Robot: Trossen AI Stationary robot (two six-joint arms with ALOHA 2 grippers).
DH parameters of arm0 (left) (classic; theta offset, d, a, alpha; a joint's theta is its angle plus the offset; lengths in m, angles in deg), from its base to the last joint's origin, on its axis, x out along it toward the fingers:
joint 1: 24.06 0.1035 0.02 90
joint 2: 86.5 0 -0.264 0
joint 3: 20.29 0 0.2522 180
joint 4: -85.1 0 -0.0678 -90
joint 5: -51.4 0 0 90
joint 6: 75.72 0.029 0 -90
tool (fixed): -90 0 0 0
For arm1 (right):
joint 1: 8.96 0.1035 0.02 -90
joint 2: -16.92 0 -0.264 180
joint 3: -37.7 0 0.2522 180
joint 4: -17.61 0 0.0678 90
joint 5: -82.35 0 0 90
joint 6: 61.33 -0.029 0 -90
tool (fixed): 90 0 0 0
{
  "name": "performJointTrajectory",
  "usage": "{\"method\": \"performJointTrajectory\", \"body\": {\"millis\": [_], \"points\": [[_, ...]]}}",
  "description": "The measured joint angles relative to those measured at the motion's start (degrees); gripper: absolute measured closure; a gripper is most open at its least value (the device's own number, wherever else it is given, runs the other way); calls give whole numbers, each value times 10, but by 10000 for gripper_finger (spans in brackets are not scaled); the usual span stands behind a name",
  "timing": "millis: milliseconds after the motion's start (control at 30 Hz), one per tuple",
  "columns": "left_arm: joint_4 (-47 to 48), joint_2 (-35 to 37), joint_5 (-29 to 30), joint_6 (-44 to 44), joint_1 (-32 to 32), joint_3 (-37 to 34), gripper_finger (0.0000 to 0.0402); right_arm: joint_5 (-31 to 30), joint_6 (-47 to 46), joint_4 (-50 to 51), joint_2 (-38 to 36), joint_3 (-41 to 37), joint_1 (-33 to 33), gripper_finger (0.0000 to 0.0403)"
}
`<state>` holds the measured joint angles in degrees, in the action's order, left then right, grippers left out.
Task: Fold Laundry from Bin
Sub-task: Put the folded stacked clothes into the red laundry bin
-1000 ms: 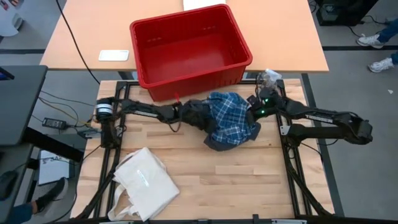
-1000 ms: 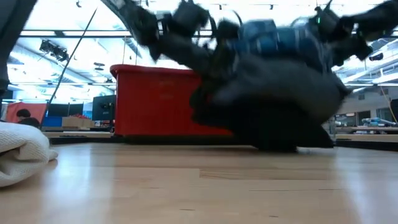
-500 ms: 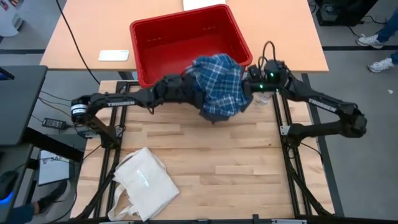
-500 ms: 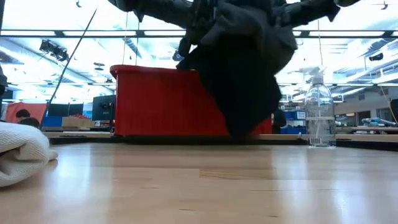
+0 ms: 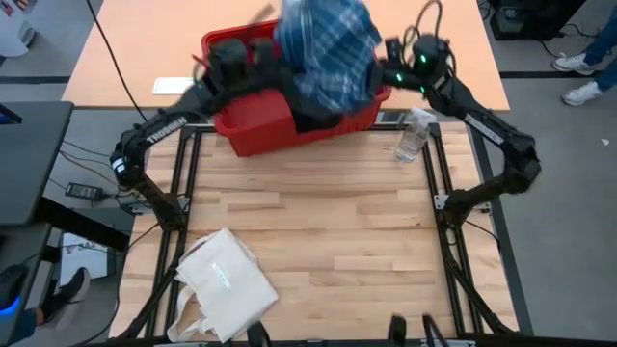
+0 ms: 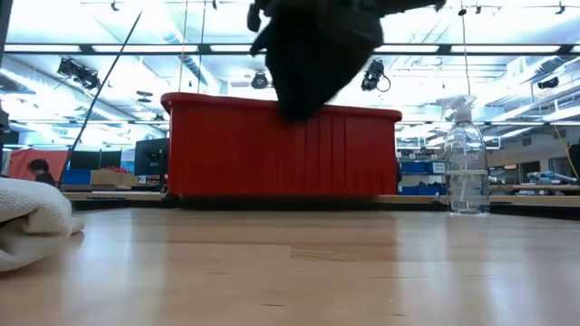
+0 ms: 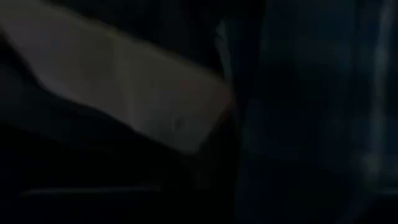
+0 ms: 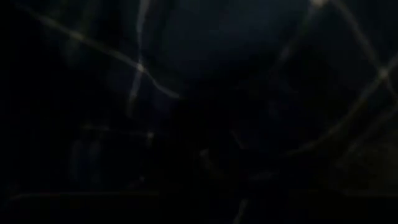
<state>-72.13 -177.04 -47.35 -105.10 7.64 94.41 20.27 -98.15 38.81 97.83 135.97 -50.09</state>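
Laundry (image 5: 326, 48) bundled, plaid on top, dark cloth hanging below, lifted high over bin (image 5: 253, 135); in low view dark tail (image 6: 313, 54) dangles at rim height, clear of table (image 5: 328, 241). Left gripper (image 5: 265, 60) buried in bundle's left side, right gripper (image 5: 390, 53) in its right side; fingers of both hidden by cloth, but both clamped on fabric. Both wrist views show dark cloth pressed up close, plaid faint, left one also a pale surface beside it. Bottle (image 5: 412, 135) standing just right of bin, under right arm. Tote (image 5: 227, 280) at near left corner, well apart. Judgement: mid-carry, nothing folded yet. To do well: keep both arms level and matched so neither grip tears loose, keep tail clear of rim, steer right elbow wide of bottle, bring bundle down into bin.
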Motion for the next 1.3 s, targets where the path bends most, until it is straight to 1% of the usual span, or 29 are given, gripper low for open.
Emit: {"method": "performJointTrajectory", "body": {"millis": [133, 233, 333, 433, 533, 667, 767, 800, 833, 900, 1000, 1067, 1100, 1167, 1233, 1300], "points": [[-12, -41, -24, 35, 59, 78, 306, -12, 10, -5, 100, 138, -22, 298], [-27, -88, -54, 39, 106, 128, 306, -26, 29, 1, 183, 242, -44, 298], [-54, -138, -94, 25, 153, 168, 306, -29, 34, 4, 261, 325, -65, 298], [-34, -173, -127, 4, 194, 187, 306, -29, 40, 40, 323, 387, -86, 298], [57, -198, -137, 18, 222, 187, 306, -24, 68, 92, 378, 413, -102, 298], [214, -241, -122, 50, 244, 186, 305, -28, 118, 157, 441, 412, -110, 298], [312, -263, -122, 74, 257, 185, 302, -10, 146, 188, 474, 412, -114, 293], [340, -266, -125, 86, 262, 185, 297, 0, 155, 192, 480, 412, -115, 275], [366, -266, -127, 103, 265, 185, 289, 7, 161, 192, 484, 412, -115, 248], [409, -266, -127, 137, 274, 186, 265, 5, 162, 191, 486, 413, -117, 181], [466, -264, -113, 176, 284, 186, 218, -29, 160, 214, 481, 415, -122, 88], [506, -264, -108, 186, 291, 186, 190, -41, 166, 233, 477, 415, -124, 46], [526, -263, -106, 190, 294, 186, 178, -46, 168, 246, 473, 415, -126, 33], [568, -263, -103, 214, 299, 186, 158, -55, 170, 267, 462, 415, -128, 20], [600, -263, -99, 229, 299, 186, 144, -55, 172, 289, 450, 415, -131, 21], [625, -262, -100, 240, 298, 186, 135, -62, 186, 312, 440, 415, -132, 31]]}}
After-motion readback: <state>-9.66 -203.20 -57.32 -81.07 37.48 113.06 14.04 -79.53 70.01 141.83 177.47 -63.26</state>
